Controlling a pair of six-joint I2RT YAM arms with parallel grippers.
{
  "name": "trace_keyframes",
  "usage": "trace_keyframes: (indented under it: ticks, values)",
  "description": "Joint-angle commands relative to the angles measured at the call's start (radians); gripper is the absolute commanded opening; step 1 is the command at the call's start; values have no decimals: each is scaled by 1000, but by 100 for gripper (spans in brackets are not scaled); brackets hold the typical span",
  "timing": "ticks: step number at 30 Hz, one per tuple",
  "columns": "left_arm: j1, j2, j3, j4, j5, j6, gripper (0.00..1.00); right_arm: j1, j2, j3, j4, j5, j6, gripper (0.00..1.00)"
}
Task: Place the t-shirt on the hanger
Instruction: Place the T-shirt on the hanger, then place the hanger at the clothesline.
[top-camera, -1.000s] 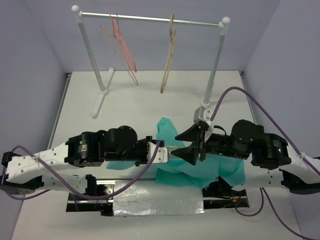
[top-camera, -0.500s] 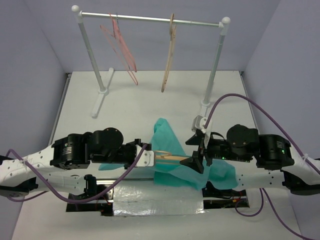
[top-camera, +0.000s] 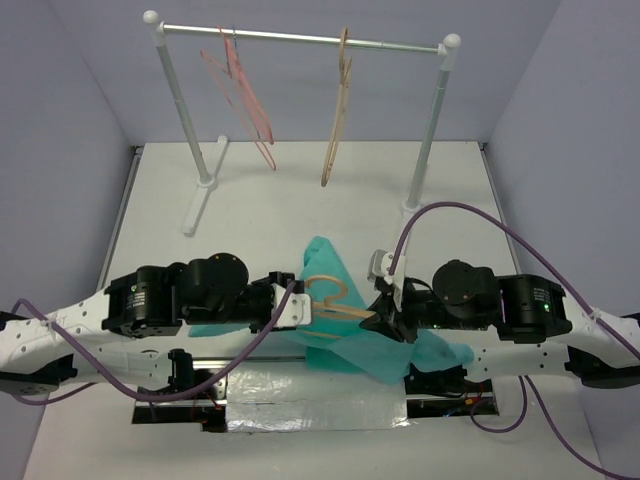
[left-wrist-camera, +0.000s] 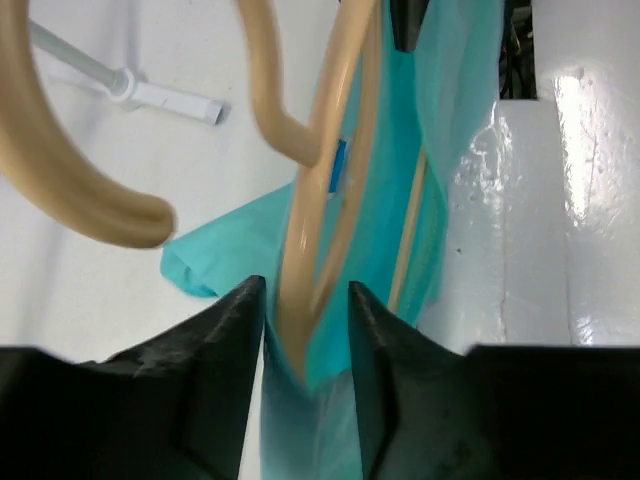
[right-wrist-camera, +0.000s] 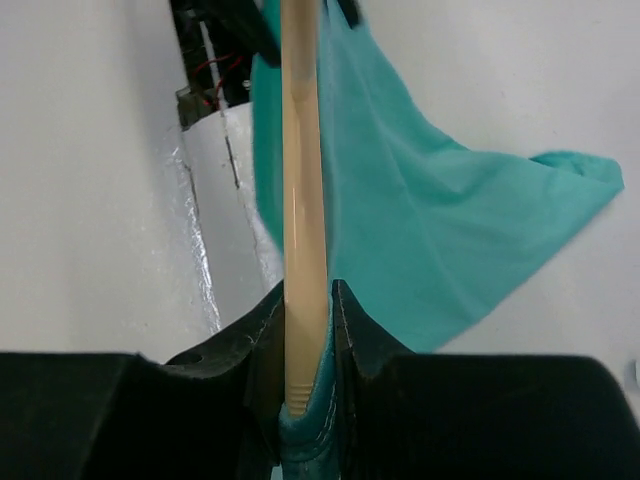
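Noting right gripper (right-wrist-camera: 305, 295) clamped on the hanger (right-wrist-camera: 303, 150) with t-shirt (right-wrist-camera: 430, 220) cloth. The left gripper (left-wrist-camera: 305, 300) sits narrow around the hanger's 9 o'clock end; we cannot tell its grip.

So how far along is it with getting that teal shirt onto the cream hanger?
Partway. The teal-green cloth t-shirt already covers part of the pale cream curved hanger. The right gripper pinches hanger and cloth; the left gripper brackets the other end. Left: spreading the shirt over both arms.

hanger (left-wrist-camera: 330, 150) hook cropped, t-shirt (top-camera: 330, 262) partly hidden
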Motion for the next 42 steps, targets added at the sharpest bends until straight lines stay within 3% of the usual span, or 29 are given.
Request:
trace_keyframes:
  ticks: [1, 2, 3, 7, 11, 15, 19, 22, 25, 30, 34, 38, 42]
  values:
    - [-4, -3, 57, 62, -133, -57, 53, -22, -24, 0, 2, 193, 122, 0]
    - [-4, 8, 63, 61, -166, -89, 97, -22, -27, -24, -10, 190, 156, 0]
    - [-4, 11, 75, 58, -205, -107, 99, -20, -36, -38, -24, 219, 173, 0]
    - [-4, 22, 86, 68, -490, -204, 99, -23, -65, -84, -92, 315, 257, 0]
    - [-4, 31, 127, 39, -688, -352, 99, -23, -59, -53, -188, 447, 352, 0]
    - [-4, 27, 149, 25, -766, -423, 99, -25, -2, -6, -331, 581, 478, 0]
    - [-4, -24, 51, 117, -775, -440, 99, -28, 65, 25, -406, 619, 532, 0]
    - [-6, -33, -1, 125, -857, -518, 99, -63, 113, 55, -461, 707, 579, 0]
    - [-4, -18, -23, 119, -960, -615, 99, -202, 163, 115, -426, 748, 487, 0]
    - [-4, 16, -55, 146, -957, -667, 99, -497, 260, 204, -216, 696, 267, 0]
    - [-4, -21, -159, 278, -1045, -632, 99, -612, 424, 396, -195, 647, 222, 0]
    - [-4, -90, -303, 451, -1135, -600, 100, -636, 550, 597, -201, 641, 184, 0]
    - [-4, -170, -406, 539, -1204, -581, 99, -648, 670, 915, -268, 704, 103, 0]
